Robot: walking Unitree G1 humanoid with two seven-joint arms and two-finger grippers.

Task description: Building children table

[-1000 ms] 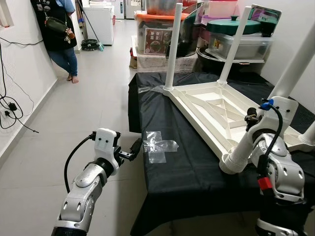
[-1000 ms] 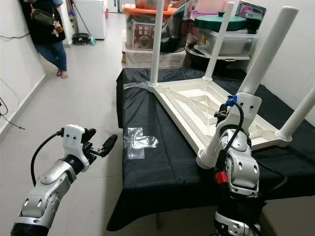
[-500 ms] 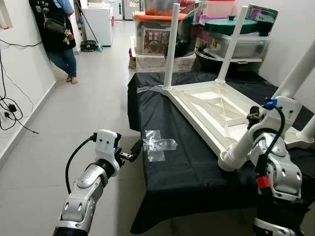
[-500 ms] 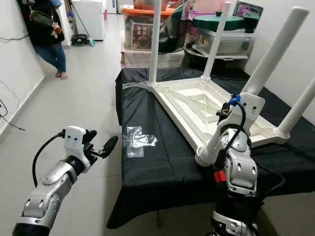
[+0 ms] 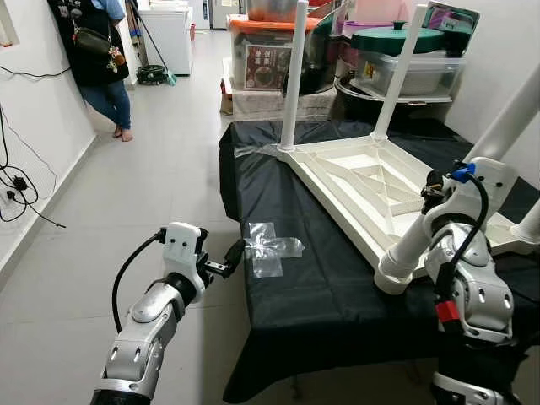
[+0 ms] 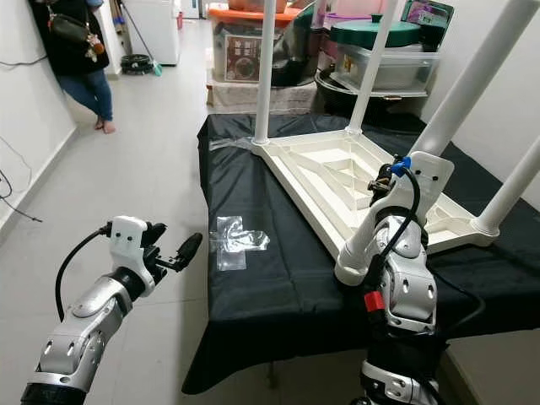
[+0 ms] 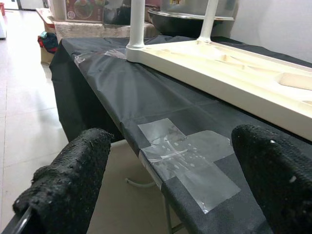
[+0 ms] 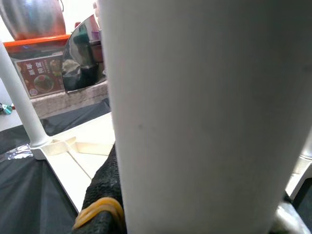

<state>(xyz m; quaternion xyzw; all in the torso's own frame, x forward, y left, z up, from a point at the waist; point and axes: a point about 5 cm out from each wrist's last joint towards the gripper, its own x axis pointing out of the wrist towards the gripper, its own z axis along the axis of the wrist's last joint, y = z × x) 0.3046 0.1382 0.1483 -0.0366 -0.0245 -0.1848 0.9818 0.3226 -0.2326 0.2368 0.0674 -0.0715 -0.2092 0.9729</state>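
The children's table (image 5: 371, 181) is lying upside down on the desk (image 5: 312, 287), which is wearing a black cloth, with its white legs sticking up. Two far legs (image 5: 289, 76) are standing at the back corners, and another is showing at the right edge. The near leg (image 6: 460, 89) is rising slanted from the near corner of the frame, its base (image 5: 395, 274) sitting back from the desk's front edge. The right gripper (image 8: 105, 195) is pressing against this leg; in the right wrist view one black finger with a yellow band is lying flat on the white tube, so the jaws are pinching the near leg.

The left gripper (image 5: 229, 258) is hanging just off the desk's left edge, jaws spread, its fingers (image 7: 73, 180) framing a cross of clear tape (image 5: 268, 251) stuck to the cloth near that edge. It is touching nothing.

Behind the desk, storage boxes (image 5: 270, 55) and a green-lidded tub (image 5: 405, 42) are piling up. A person (image 5: 97, 59) is standing far back by the left wall, and cables (image 5: 17, 181) are trailing along the floor there.
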